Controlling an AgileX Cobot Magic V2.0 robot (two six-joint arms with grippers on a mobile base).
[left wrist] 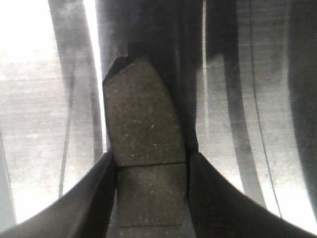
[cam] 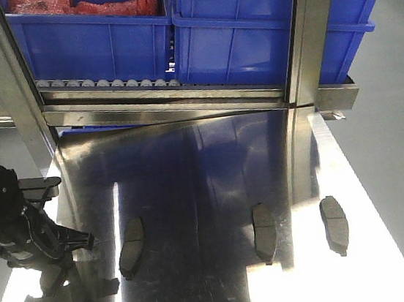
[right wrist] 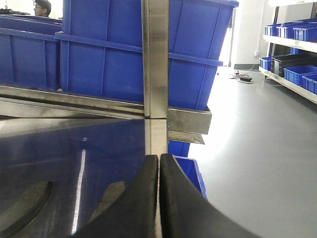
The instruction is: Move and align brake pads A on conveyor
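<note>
**Step in hand:** carrying one pad. The left gripper (left wrist: 151, 171) is clenched on a brake pad (left wrist: 143, 114). Its fingers (left wrist: 99, 198) press the pad's two long edges at the groove, over the steel table (cam: 210, 157). Whether the pad is clear of the surface cannot be told. The right gripper (right wrist: 159, 178) is clenched on nothing, its tips touching.

**Other pads:** three lie flat in a loose row on the near part of the table, well apart. They are the left pad (cam: 131, 246), the middle pad (cam: 264, 232) and the right pad (cam: 335, 224). Blue bins (cam: 231, 29) stand on the rack at the far edge.

**Belt:** not in any view.

**Judgement:** the next move calls for taking the held pad to the belt, setting it down square and releasing it. The belt must first be brought into sight.
</note>
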